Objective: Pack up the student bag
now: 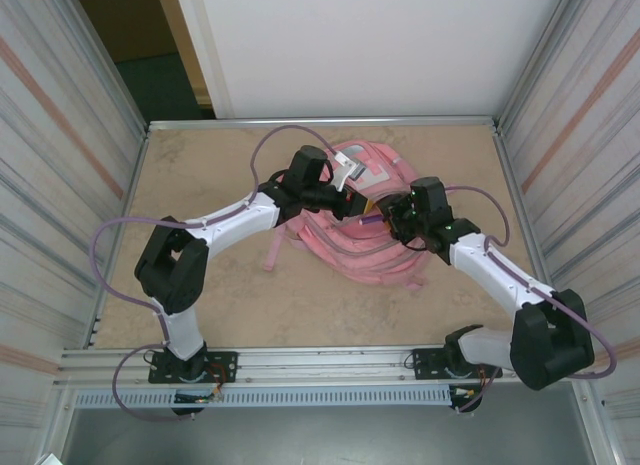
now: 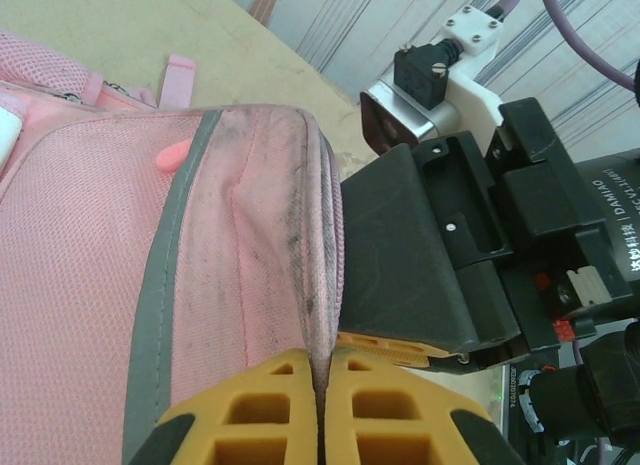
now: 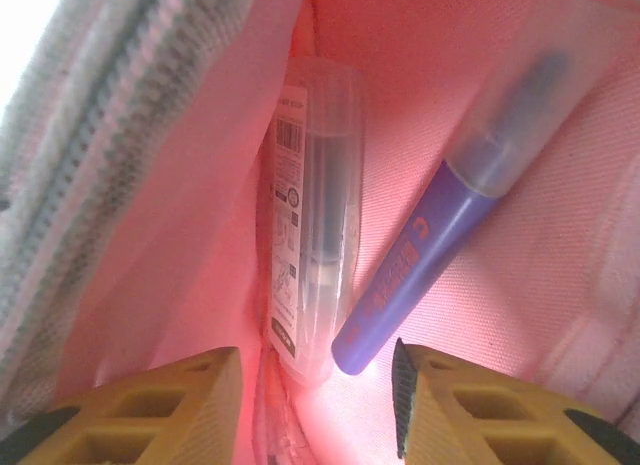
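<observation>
Left gripper clamps the student bag edge; right gripper, jaws apart inside, straddles the purple marker pointing away

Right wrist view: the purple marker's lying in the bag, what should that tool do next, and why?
Probably draw the right tool straight back out of the bag. Its jaws stand apart, the marker lies loose inside beside a clear pen pack, and the left tool pinches the bag's edge.
</observation>
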Tool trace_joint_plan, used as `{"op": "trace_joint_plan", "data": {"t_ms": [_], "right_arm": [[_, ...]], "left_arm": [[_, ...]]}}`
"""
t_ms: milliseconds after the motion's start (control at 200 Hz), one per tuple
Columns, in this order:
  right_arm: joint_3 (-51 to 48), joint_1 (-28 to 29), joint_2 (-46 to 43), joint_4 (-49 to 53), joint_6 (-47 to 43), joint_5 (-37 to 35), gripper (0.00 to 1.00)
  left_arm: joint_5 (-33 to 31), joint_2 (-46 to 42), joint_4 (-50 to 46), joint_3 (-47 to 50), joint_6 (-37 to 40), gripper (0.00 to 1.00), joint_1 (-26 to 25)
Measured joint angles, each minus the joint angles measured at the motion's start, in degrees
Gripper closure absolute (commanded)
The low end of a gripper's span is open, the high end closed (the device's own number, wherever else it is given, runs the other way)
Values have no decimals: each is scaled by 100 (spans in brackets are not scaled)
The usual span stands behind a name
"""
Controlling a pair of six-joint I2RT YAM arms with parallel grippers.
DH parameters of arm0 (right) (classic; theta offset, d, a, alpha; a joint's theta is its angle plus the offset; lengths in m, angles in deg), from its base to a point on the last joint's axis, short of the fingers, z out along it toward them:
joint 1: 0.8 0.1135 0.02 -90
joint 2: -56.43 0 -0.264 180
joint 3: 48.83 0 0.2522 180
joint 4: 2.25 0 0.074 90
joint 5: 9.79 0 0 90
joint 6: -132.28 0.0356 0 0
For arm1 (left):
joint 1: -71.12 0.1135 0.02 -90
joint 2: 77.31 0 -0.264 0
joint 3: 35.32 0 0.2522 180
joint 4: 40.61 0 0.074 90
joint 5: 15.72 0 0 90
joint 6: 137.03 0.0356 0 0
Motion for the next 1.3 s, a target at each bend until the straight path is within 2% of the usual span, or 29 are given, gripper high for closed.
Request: {"op": "trace_joint_plan", "data": {"t_ms": [241,296,401,441,501,681,767,912,1052,1253,1303], "right_arm": [[2,-483,-476,492,-833,313,53],[22,-632,-535,715,-1241,459,49],[205,-710,-623,1316,-2118,573,43],[321,-706,-680,1574,-2483,584,42],[538,-695,-780,1978,-2988,494,41],[1016,-684,-992,2798,-4089,125,41],[1067,-680,-968,3023,-4424,125,42],[1069,-555,-758,3320,-4813,118,42],[1069,-227,-529,3429,-5012,-2,42],[1047,87,-372,3353,-4916,-299,38],[986,92,-363,3230,-4839,-345,39]], "left_arm": [[2,0,-7,0,52,100,-2],[2,0,-11,0,120,92,-2],[20,0,-76,0,240,86,-2],[35,-9,-83,13,278,80,-2],[63,-72,-57,96,326,64,-7],[61,-538,-262,505,439,46,-11],[-289,-896,-595,721,321,39,17],[-1016,-1161,-1427,691,-385,40,315],[-1126,-918,-1886,680,-1338,43,708],[-1178,-308,-2061,649,-2131,46,581],[-1185,-170,-2063,603,-2232,50,555]]}}
